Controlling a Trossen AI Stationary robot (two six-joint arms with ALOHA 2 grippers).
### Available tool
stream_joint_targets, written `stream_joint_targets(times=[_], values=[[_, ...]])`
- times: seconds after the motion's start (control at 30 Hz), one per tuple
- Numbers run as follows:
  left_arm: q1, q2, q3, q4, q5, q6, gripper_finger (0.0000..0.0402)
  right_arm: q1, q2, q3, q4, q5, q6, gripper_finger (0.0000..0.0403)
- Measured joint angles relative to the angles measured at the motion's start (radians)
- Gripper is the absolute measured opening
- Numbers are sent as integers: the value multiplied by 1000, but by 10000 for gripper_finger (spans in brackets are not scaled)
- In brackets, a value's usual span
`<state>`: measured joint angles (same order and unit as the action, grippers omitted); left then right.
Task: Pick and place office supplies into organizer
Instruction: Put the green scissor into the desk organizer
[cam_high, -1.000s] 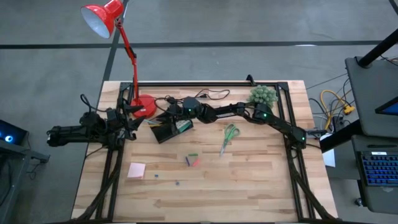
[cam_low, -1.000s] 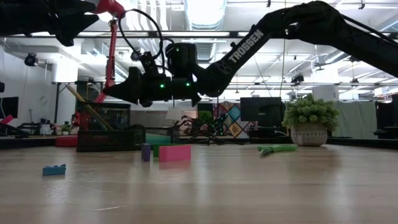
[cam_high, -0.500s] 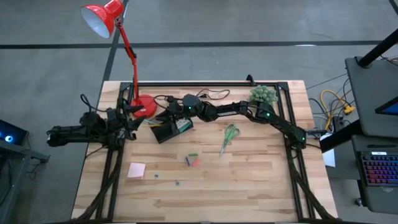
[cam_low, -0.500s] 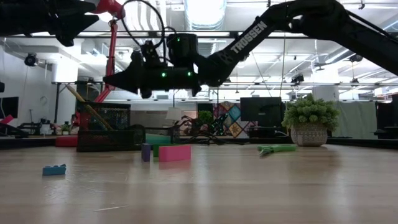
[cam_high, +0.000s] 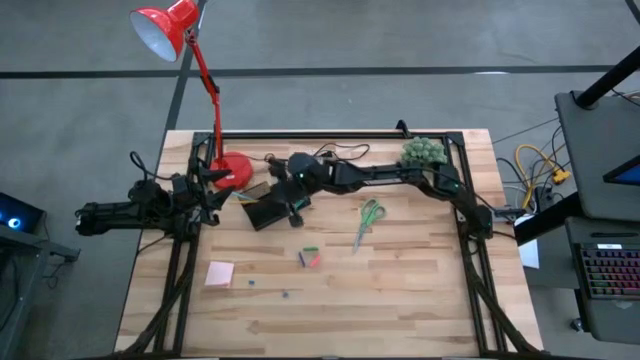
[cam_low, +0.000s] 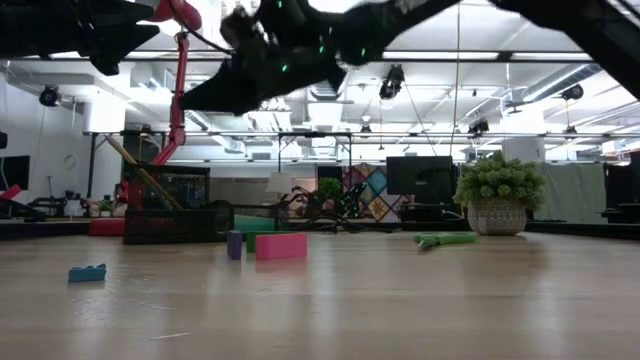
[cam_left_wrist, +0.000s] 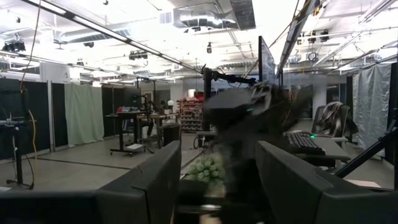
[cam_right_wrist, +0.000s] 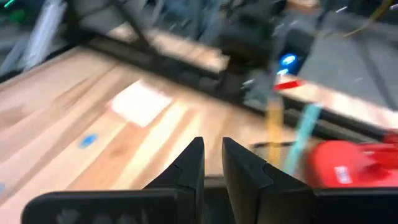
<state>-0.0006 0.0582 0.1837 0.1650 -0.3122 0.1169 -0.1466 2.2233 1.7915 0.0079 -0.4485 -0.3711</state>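
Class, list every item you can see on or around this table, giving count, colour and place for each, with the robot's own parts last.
Organizer: one, black, table's back left, pencil and pen standing in it.
Scissors: one, green-handled, right of centre.
Sticky-note pad: one, pink, front left.
Small blocks: a cluster, red and green, centre.
Tiny pieces: two, bluish, front left of centre.
Desk lamp: one, red, base behind the organizer.
Plant ball: one, green, back right.
Left gripper: open, waiting at the left edge.
Right gripper: nearly closed, empty, above the organizer.
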Motion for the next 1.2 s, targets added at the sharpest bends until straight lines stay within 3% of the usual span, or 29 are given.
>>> stream_joint_targets(times=[0.2, 0.47, 0.9, 1.2], values=[[0, 0, 0, 0, 0, 2, 196, 22, -75, -14, -281, 27, -117, 48], [0, 0, 0, -2, 0, 2, 196, 20, -106, -57, -556, 123, -126, 48], [0, 4, 0, -8, 0, 2, 196, 40, -131, -165, -738, 256, -74, 47], [0, 5, 0, -9, 0, 2, 196, 66, -320, -315, -747, 374, -46, 47]])
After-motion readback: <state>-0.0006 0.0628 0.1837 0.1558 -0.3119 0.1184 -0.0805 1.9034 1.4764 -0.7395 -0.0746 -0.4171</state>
